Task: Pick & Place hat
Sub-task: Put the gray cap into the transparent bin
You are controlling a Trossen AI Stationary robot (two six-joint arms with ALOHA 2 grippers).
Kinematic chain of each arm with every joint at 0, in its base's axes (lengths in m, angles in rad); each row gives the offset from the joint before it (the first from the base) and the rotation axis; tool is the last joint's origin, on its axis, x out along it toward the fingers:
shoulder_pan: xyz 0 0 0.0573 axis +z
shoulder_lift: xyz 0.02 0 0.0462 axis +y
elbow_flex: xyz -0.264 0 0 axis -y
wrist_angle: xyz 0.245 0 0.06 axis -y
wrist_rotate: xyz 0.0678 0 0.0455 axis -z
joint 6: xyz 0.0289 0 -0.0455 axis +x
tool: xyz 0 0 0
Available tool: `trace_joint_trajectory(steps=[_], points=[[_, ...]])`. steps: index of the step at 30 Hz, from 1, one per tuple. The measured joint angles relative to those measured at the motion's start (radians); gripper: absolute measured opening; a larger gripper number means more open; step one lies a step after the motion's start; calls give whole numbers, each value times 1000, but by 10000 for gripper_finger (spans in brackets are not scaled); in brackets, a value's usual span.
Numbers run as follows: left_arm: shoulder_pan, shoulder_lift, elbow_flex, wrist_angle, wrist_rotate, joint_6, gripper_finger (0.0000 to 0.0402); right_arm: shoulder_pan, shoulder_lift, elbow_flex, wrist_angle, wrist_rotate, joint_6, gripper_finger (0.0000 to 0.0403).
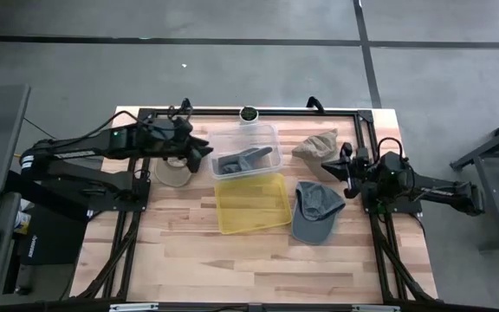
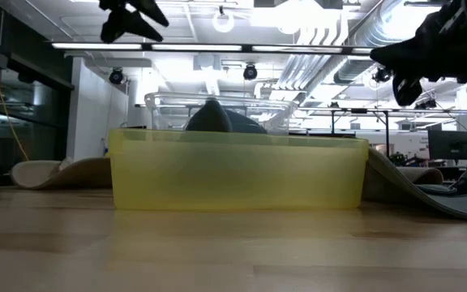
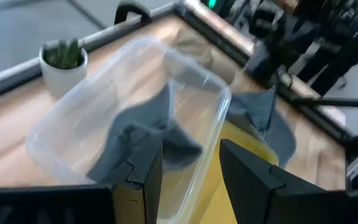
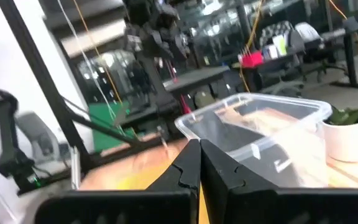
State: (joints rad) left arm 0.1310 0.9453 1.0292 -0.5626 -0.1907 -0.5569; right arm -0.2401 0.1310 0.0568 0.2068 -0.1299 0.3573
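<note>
A dark grey hat (image 1: 248,159) lies inside the clear bin (image 1: 271,132), seen crumpled on the bin's floor in the left wrist view (image 3: 148,140). My left gripper (image 1: 203,150) hovers open above the bin's left edge with nothing between its fingers (image 3: 188,152). A grey cap (image 1: 317,211) lies flat on the table right of the yellow bin (image 1: 251,217). A tan hat (image 1: 316,143) lies at the far right and a beige hat (image 1: 173,172) under my left arm. My right gripper (image 1: 327,165) is shut and empty, raised between the tan hat and the grey cap.
A small potted plant (image 1: 249,113) stands at the far edge behind the clear bin. The yellow bin stands just in front of the clear one. Black frame rails (image 1: 371,139) run along the table's sides. Bare wood lies toward the near edge (image 1: 249,269).
</note>
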Motion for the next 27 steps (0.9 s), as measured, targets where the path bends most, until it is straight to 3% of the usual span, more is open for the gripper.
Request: trace_joint_trajectory(steps=[7,13,16,21,27], points=[[0,-29,2,5,10,68,140,0,70,290,-450,68,-122,0],[0,-46,3,-15,47,116,140,0,233,573,-827,73,-133,0],[0,-42,4,-22,81,126,140,0,336,695,-990,89,-1,0],[0,-44,3,-61,118,138,140,0,504,850,-1198,105,360,0],[0,-43,3,-113,139,161,140,0,659,923,-1363,-7,622,10]])
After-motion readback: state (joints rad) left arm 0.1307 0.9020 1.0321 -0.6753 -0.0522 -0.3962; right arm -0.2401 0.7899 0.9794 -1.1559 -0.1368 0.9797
